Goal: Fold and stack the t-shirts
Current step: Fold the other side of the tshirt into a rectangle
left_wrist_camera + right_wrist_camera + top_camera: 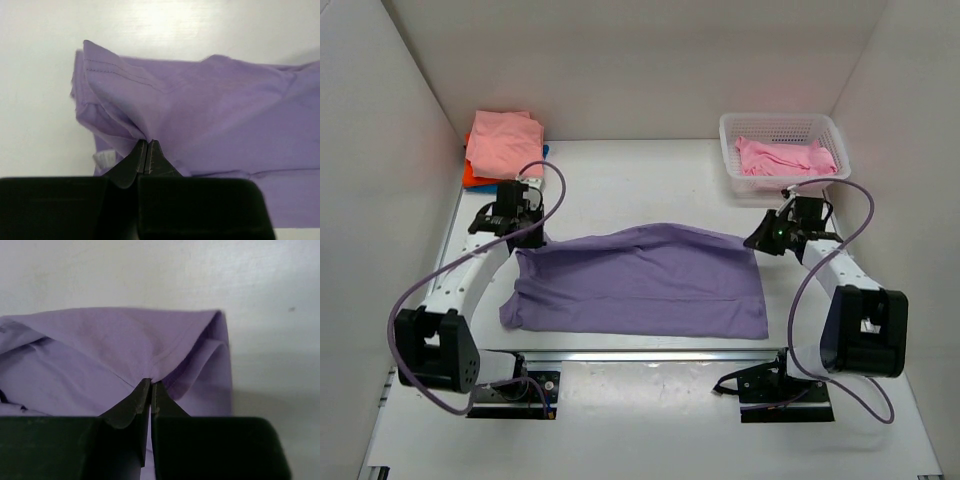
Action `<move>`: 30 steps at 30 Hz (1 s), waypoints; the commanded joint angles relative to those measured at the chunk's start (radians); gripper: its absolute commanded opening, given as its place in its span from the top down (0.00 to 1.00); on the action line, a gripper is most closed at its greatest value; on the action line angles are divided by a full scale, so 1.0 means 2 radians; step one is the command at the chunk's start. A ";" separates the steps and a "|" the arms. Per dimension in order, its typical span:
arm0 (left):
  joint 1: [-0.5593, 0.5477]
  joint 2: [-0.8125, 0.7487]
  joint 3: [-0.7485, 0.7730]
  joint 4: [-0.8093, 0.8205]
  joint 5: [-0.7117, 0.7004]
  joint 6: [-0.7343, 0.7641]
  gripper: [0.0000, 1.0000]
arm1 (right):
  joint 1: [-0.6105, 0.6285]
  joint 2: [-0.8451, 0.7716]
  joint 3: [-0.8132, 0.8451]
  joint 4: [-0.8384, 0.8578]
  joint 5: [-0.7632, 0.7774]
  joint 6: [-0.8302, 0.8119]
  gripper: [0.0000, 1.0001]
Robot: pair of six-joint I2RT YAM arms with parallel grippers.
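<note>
A lavender-purple t-shirt [640, 282] lies spread across the middle of the table. My left gripper [527, 236] is shut on its far left corner, and the cloth [200, 110] puckers up into the pinched tips [148, 142]. At the far right corner my right gripper [756, 240] is shut on a fold of the same shirt [115, 345], which bunches at the fingertips [151, 382]. A stack of folded t-shirts [505, 143], salmon-pink on top of orange-red and blue, sits at the back left. A brighter pink t-shirt [785, 156] lies crumpled in the basket.
A white plastic mesh basket [782, 127] stands at the back right. White walls close in the table on the left, back and right. Both arms' cables loop above the shirt's outer edges.
</note>
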 commanded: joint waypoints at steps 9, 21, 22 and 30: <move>-0.009 -0.124 -0.101 -0.037 -0.065 -0.008 1.00 | -0.040 -0.111 -0.078 -0.050 0.002 -0.019 1.00; -0.018 -0.200 -0.152 -0.054 -0.067 -0.021 1.00 | -0.063 -0.167 -0.118 -0.111 0.000 -0.027 1.00; -0.021 -0.202 -0.152 -0.057 -0.066 -0.020 1.00 | -0.060 -0.167 -0.116 -0.115 0.000 -0.029 1.00; -0.021 -0.237 -0.153 -0.061 -0.085 -0.029 0.48 | -0.023 -0.279 -0.113 -0.193 0.028 0.013 0.50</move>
